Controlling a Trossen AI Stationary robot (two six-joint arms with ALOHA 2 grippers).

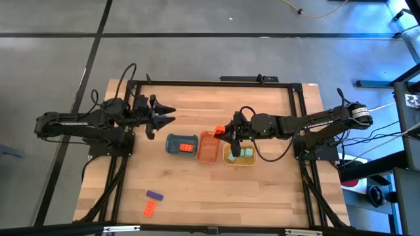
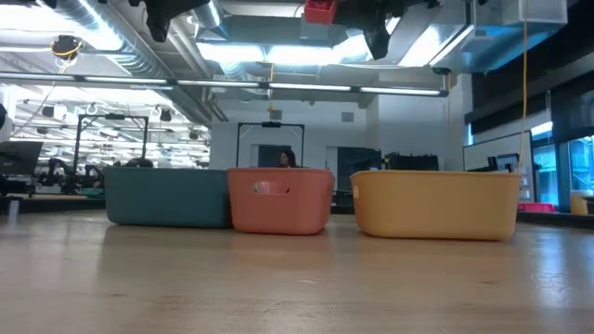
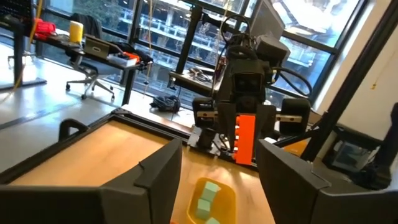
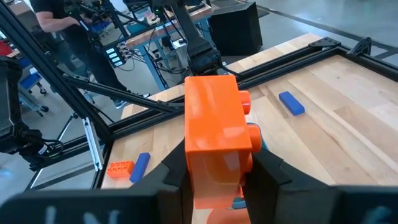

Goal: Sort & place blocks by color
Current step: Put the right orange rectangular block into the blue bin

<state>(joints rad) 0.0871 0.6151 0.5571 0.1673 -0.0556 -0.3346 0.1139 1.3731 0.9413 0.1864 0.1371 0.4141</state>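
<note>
My right gripper (image 1: 224, 133) is shut on an orange-red block (image 1: 218, 131), which it holds in the air over the far rim of the orange tray (image 1: 209, 149). The low view shows that block (image 2: 320, 11) high above the trays. My left gripper (image 1: 167, 115) hovers open over the table, left of the trays, and touches nothing. The blue tray (image 1: 182, 145) has an orange-red block (image 1: 186, 147) in it. Mint green blocks (image 1: 244, 154) lie in the yellow tray (image 1: 239, 160). A purple block (image 1: 154, 195) and an orange-red block (image 1: 149, 209) lie flat near the table's near-left corner. My right gripper pinches the orange-red block by its studded face and its underside, one dark finger (image 4: 176, 173) on each side. The fingers come in nearly level from the table's right. The block is lifted clear, its studs facing sideways and its free end sticking out past the fingertips.
The three trays stand in a row at the table's middle: blue, orange, yellow (image 2: 436, 204). A black frame (image 1: 210, 82) runs along the table's edges. The right wrist view shows one more blue-purple block (image 4: 291, 102) lying on the wood. Bare wood lies in front of the trays.
</note>
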